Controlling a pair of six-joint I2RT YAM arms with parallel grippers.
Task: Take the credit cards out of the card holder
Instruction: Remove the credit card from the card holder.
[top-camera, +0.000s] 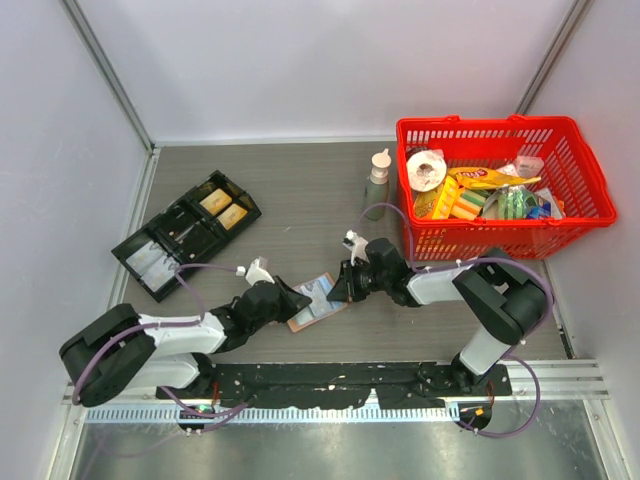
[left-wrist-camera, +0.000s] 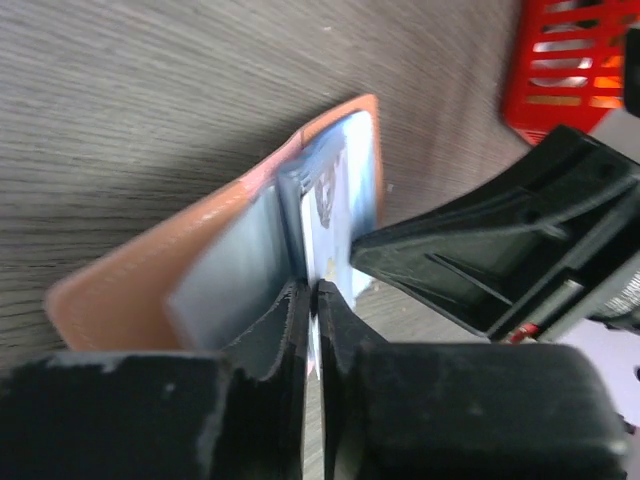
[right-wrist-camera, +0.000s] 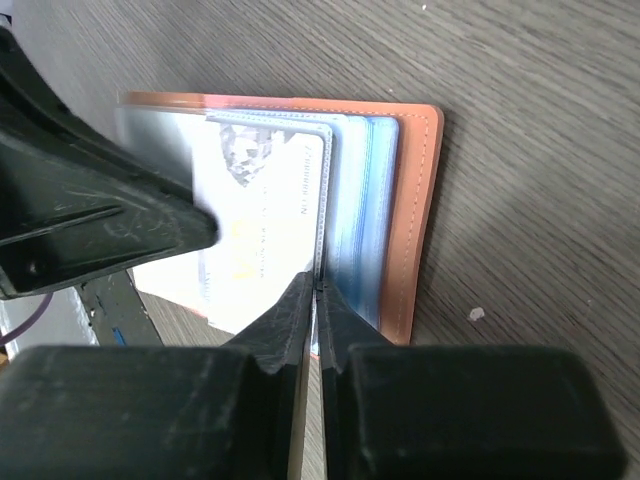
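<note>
My left end effector (left-wrist-camera: 312, 300) pinches the card holder (left-wrist-camera: 110, 300) as anchor; right end effector (right-wrist-camera: 316, 295) pinches the credit cards (right-wrist-camera: 270, 190) at its tips, to pull.

- The card holder (right-wrist-camera: 415, 200) lies open on the grey wood-grain table (right-wrist-camera: 530, 120), with a tan cover at its right edge and pale blue lining inside.
- A white card (right-wrist-camera: 265, 220) with dark printed marks lies over the lining.
- The right gripper (right-wrist-camera: 316, 300), jaws pressed together, pinches the card's right edge at the near end.
- The left gripper (right-wrist-camera: 120, 225), black, covers the holder's left part.
- A small white speck (right-wrist-camera: 477, 314) lies on the table right of the holder.
</note>
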